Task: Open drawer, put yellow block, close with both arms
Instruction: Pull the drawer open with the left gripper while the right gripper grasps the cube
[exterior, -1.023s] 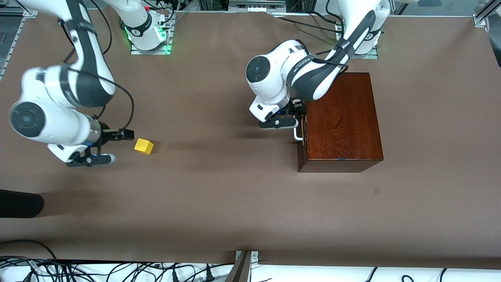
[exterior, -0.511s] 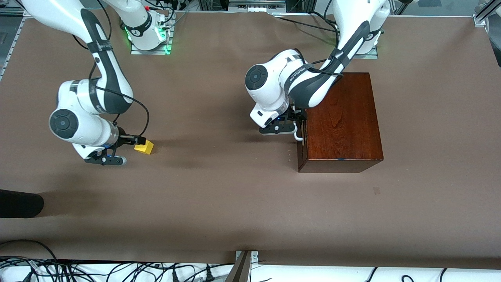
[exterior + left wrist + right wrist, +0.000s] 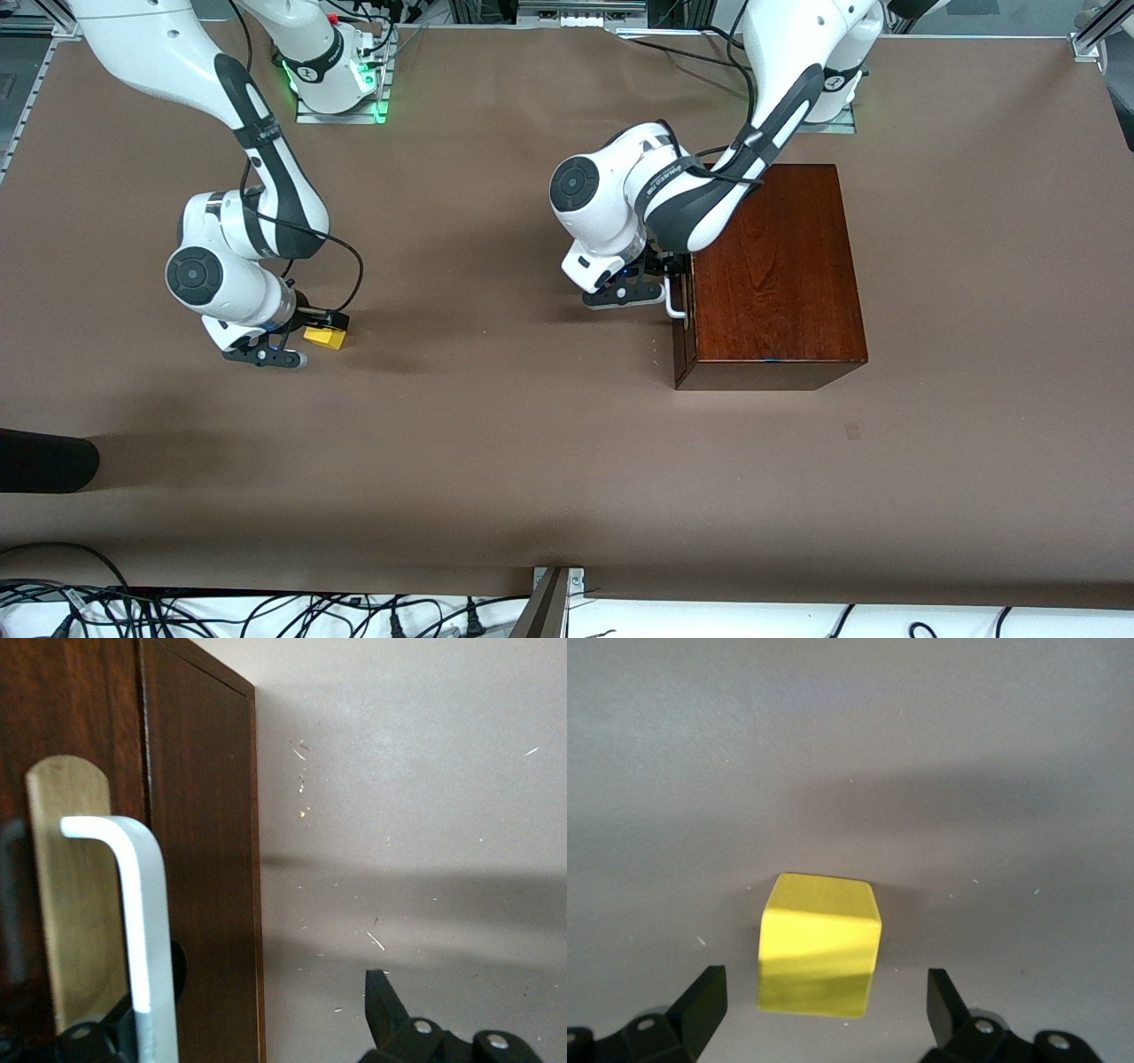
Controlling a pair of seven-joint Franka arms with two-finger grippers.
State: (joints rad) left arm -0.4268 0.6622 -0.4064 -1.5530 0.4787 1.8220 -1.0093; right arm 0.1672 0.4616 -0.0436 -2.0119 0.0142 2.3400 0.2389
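Open-fingered, the left gripper (image 3: 666,282) straddled the shut drawer's handle (image 3: 676,306); the right gripper (image 3: 321,330), spread, bracketed the yellow block (image 3: 326,337); both likely needed closing next.

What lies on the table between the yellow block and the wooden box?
Nothing: in the front view the table is bare between the yellow block and the wooden box; only the left gripper hangs at the handle.

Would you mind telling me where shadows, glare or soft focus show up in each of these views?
Front view: even light, soft arm shadows on the brown table, and a faint sheen on the wooden box. Left wrist view: the white handle looks soft, and shadow bands cross the table. Right wrist view: the yellow block is sharp, shadow around it, lower face dimmer.
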